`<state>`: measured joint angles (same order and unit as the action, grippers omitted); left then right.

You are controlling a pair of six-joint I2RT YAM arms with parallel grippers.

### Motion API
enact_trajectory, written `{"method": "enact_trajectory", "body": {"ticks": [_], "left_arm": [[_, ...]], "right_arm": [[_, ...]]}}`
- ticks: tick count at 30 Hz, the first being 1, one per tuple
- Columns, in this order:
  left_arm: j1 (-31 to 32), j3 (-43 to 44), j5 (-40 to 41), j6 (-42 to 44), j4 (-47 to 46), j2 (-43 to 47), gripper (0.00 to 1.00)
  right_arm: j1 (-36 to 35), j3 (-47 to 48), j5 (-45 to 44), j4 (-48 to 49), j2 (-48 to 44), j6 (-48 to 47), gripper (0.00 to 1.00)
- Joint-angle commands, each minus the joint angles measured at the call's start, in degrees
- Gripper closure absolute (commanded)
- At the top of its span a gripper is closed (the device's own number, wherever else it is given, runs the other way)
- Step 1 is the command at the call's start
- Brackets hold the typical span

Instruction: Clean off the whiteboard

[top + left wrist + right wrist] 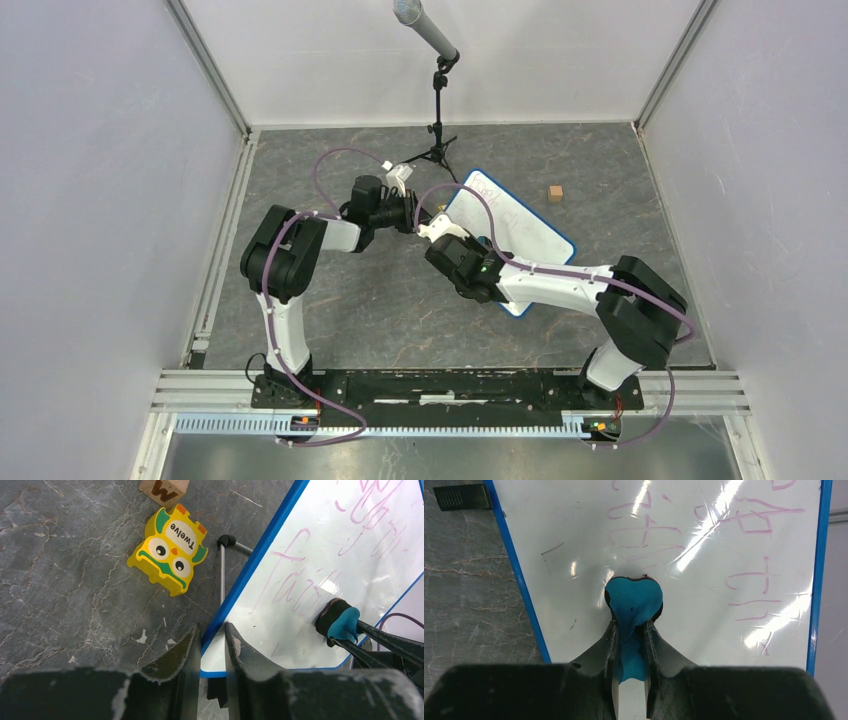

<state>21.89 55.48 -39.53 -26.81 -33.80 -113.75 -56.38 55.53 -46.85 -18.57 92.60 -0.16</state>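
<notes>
On the grey marbled table (330, 300), the left end effector (212, 647) is set at a corner of the whiteboard (525, 235). Its fingers are close together with only a narrow gap, and the blue rim is seen between them. Whether the rim is actually pinched cannot be told. In the left wrist view, a yellow owl piece (169, 550) marked "Twelve" and a lettered wooden block (162, 490) are seen lying on the table left of the rim. A leg of the whiteboard's own stand (221, 575) is seen passing under that rim. The whiteboard is laid slantwise at mid-table, and its face is covered with faint pink writing. The right end effector (630, 630) is pressed together on a blue eraser (633, 602), which is held against the board's face.
</notes>
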Motion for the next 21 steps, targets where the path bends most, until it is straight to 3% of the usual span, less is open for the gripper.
{"method": "enact_trajectory", "body": {"ticks": [1,12,21], "left_arm": [[0.3,2.2,1.0,2.8,1.1,-0.7,0.73],[0.3,3.9,6.1,3.2,6.0,-1.4,0.8],[0.3,3.8,5.9,3.3,6.0,-1.2,0.81]], "right_arm": [[0.4,1.2,1.8,1.1,1.8,2.6,0.93],[2.3,-1.8,-11.8,-1.8,-7.9,0.7,0.91],[7.2,-6.6,-14.3,-3.2,-16.0,1.4,0.91]]}}
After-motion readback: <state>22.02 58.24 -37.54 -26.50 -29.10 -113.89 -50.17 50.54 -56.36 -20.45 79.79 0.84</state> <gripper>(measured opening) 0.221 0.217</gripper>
